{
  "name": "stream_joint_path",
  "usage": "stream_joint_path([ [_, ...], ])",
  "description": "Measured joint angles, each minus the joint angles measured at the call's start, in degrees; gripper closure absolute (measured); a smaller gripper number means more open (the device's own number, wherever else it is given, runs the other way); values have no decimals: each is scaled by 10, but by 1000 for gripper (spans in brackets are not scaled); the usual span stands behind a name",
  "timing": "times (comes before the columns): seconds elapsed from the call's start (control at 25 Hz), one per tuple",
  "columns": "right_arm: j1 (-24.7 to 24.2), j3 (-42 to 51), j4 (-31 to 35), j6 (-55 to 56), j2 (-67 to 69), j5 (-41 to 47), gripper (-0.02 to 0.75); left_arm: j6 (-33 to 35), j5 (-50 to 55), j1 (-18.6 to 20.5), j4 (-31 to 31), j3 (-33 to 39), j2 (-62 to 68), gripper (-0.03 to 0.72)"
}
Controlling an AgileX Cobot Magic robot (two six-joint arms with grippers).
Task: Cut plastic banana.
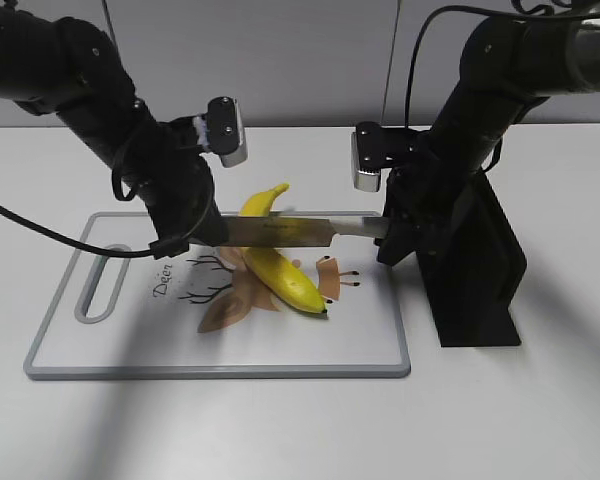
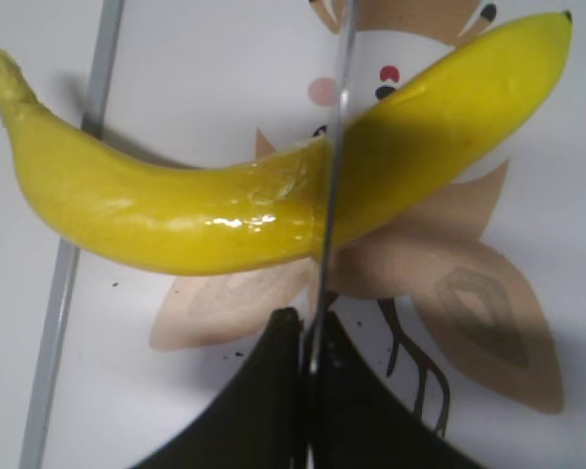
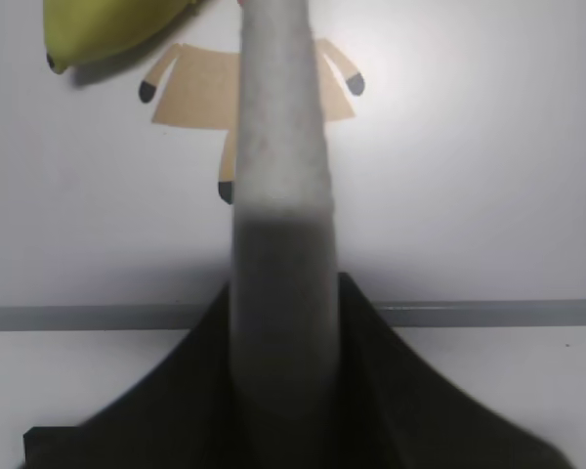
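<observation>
- Right now the right fingers (image 1: pixel 388 232) are clenching the knife (image 1: pixel 300 231) by its handle, with the blade reaching leftward across the banana (image 1: pixel 280 268).
- The left fingers (image 2: pixel 308 391) are pinching the far end of the blade, their dark pads pressing together on the thin steel in the left wrist view.
- The blade is crossing the banana near its middle, resting on top of it; the left wrist view is showing the edge meeting the yellow skin.
- The banana is lying at a slant on the board (image 1: pixel 70 345), stem toward the back, dark tip toward the front, over a printed brown deer design.
- The board is sitting on the white bench (image 1: pixel 520 420), with a black stand (image 1: pixel 480 290) just beside its right edge.
</observation>
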Motion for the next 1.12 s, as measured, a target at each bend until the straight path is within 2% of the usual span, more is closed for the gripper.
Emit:
stream_joint_path([
  [0.4,2,-10,-3,4,-18,-1,549,-1,-3,0,7,7,-16,692],
  [0.68,5,-48,-10,13,-56,38,549,-4,-2,0,26,9,-72,693],
  [1.12,5,-56,-10,22,-120,78,550,-5,13,-3,35,12,-147,692],
])
